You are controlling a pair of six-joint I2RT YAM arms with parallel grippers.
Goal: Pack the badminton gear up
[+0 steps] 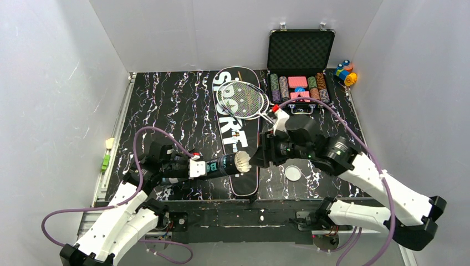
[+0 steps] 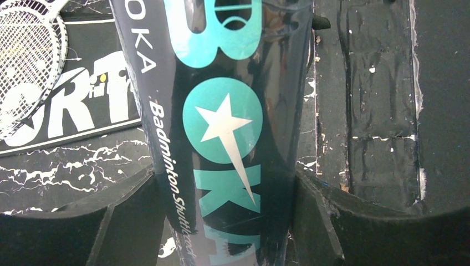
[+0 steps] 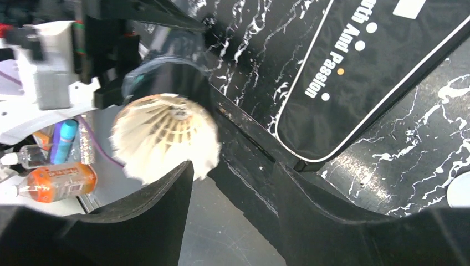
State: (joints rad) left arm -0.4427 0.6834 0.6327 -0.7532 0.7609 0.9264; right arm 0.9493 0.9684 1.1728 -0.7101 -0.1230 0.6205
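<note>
Black tube (image 1: 221, 165) is clamped in my left gripper (image 1: 206, 167), held roughly level near the table's (image 1: 166, 100) front edge, mouth pointing toward my right arm. In the left wrist view both fingers (image 2: 127, 221) press on the tube wall. White shuttlecock (image 1: 242, 162) sits in the mouth with its feather skirt sticking out; it is blurry in the right wrist view. Right gripper (image 1: 259, 158) is spread, with nothing between the fingers. One fingertip is just beside the feathers; can't tell if it's touching. Round lid (image 1: 292, 173) lies flat on the table, right of the "SPORT" bag (image 1: 230, 130). Two rackets (image 1: 244, 97) lie on the bag's far end, heads overlapping. Chip case (image 1: 299, 77) sits open at the back.
</note>
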